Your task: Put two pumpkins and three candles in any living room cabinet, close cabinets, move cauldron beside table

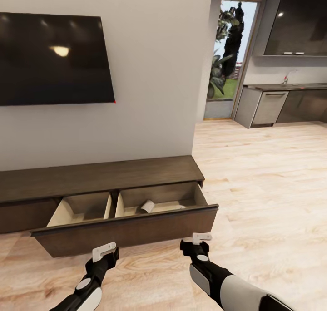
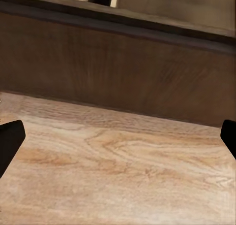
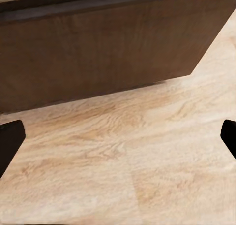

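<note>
The long dark-brown cabinet (image 1: 100,177) stands against the wall with its wide drawer (image 1: 127,236) pulled out. One pale candle (image 1: 147,206) lies on its side in the drawer's right compartment; the left compartment looks bare. My left gripper (image 1: 105,252) and right gripper (image 1: 200,240) hover low over the floor just in front of the drawer front, both open and holding nothing. Each wrist view faces the drawer's dark front (image 2: 123,72) (image 3: 108,52) across the floorboards. The pumpkins, cauldron and table are out of view.
A large black TV (image 1: 54,59) hangs on the wall above the cabinet. Light wood floor (image 1: 272,188) stretches to the right toward grey kitchen cupboards (image 1: 281,104) and a glass door (image 1: 229,61).
</note>
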Robot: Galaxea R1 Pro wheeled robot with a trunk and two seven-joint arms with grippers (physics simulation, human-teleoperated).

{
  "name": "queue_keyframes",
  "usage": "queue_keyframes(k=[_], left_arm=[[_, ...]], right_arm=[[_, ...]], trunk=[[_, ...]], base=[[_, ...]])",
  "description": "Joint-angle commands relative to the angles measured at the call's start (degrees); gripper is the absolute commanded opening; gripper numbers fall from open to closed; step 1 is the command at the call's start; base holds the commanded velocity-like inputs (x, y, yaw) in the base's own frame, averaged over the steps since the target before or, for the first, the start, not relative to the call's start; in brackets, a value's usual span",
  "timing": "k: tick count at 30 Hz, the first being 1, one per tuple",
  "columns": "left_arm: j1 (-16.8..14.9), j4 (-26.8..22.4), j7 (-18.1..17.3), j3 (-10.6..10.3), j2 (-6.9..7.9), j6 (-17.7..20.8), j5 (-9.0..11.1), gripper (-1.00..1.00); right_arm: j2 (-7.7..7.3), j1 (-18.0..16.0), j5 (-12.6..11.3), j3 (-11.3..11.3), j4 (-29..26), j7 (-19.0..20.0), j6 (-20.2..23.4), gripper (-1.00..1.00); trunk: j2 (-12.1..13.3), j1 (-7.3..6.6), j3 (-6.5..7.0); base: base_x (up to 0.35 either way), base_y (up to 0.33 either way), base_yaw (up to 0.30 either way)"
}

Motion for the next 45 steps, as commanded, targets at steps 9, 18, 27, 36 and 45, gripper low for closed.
queue_keyframes(k=[9, 18, 27, 36, 45], left_arm=[[0.2, 0.0, 0.4, -0.3, 0.29, -0.4, -0.6, 1.0], [0.2, 0.1, 0.4, -0.3, 0.28, -0.4, -0.7, 1.0], [0.2, 0.1, 0.5, -0.3, 0.29, -0.4, -0.7, 1.0], [0.2, 0.1, 0.5, -0.4, 0.05, -0.4, -0.7, 1.0], [0.1, -1.3, 0.7, -3.1, -0.91, -0.2, -3.8, 1.0]], right_arm=[[0.05, -0.1, -0.6, 0.6, 0.1, 1.2, -0.5, 1.0], [0.13, -0.1, -0.6, 0.6, 0.1, 1.2, -0.5, 1.0], [0.19, -0.1, -0.6, 0.7, 0.0, 1.2, -0.5, 1.0], [0.08, -0.1, -0.6, 0.6, 0.0, 1.2, -0.5, 1.0], [-0.25, -0.1, -0.7, 0.6, 0.1, 1.3, -4.5, 1.0]], trunk=[[-3.7, 1.98, -1.67], [-7.3, 3.95, -2.87], [-10.9, 5.93, -4.36], [-14.5, 7.91, -5.97], [-18.1, 9.88, -7.59]], base=[[0.0, 0.0, 0.0], [0.0, 0.0, 0.131], [0.0, 0.0, 0.044], [0.0, 0.0, 0.016], [0.0, 0.0, 0.0]])
